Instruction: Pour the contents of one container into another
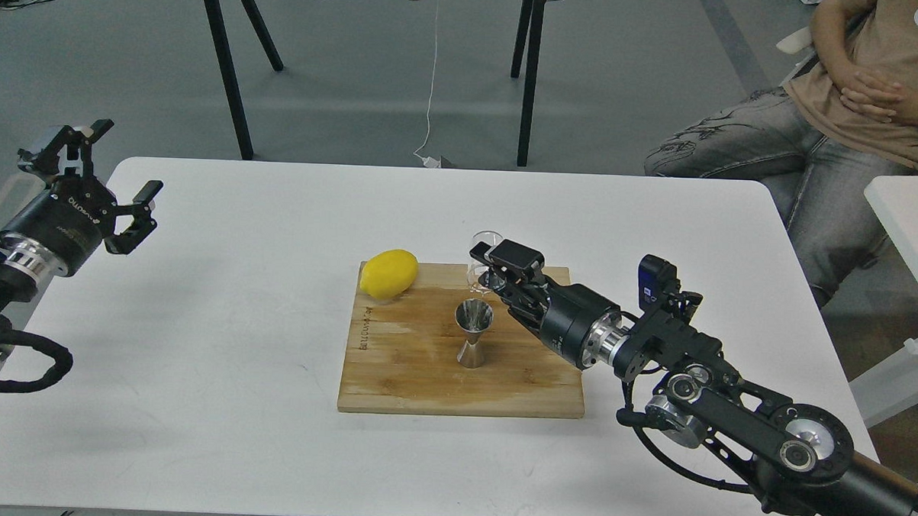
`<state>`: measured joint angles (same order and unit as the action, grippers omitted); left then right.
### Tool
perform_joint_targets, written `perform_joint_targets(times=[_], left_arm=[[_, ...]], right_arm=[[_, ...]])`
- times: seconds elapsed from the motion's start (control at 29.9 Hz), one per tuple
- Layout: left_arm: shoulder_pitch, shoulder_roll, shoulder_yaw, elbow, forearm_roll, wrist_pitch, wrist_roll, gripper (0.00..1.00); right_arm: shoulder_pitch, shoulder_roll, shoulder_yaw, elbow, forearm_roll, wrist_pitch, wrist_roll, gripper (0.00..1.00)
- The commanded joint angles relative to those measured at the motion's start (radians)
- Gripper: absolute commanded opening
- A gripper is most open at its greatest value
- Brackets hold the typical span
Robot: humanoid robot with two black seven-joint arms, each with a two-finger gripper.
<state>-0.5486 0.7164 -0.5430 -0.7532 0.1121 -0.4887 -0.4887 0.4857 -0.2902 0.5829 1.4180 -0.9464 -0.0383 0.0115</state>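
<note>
The steel jigger (473, 332) stands upright near the middle of the wooden cutting board (424, 371). Just behind it and to the right, my right gripper (491, 265) is shut on the small clear glass cup (482, 260), which it holds close to upright well up in the air. Only the cup's rim and left side show; the fingers hide the remainder. Whether anything is in the cup or the jigger cannot be made out. My left gripper (114, 177) hangs open off the table's left edge, far from both containers.
A yellow lemon (388, 273) lies on the board's back left corner. The white table (197, 317) carries the board. A seated person (853, 111) is at the back right, black table legs (229, 74) stand behind, and a white surface (911, 220) sits to the right.
</note>
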Motion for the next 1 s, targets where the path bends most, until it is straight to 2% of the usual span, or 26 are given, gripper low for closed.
perform_joint_targets(times=[0.0,0.97], left_arm=[[0.001,0.0,0.0,0.0,0.0,0.0,0.0,0.99],[0.004,-0.002,0.0,0.018,0.0,0.0,0.0,0.99]], right_arm=[[-0.004,0.0,-0.003,-0.005,-0.003,0.0,0.001,0.43],[0.05,0.0,-0.109,-0.04,-0.083,0.0,0.041,0.43]])
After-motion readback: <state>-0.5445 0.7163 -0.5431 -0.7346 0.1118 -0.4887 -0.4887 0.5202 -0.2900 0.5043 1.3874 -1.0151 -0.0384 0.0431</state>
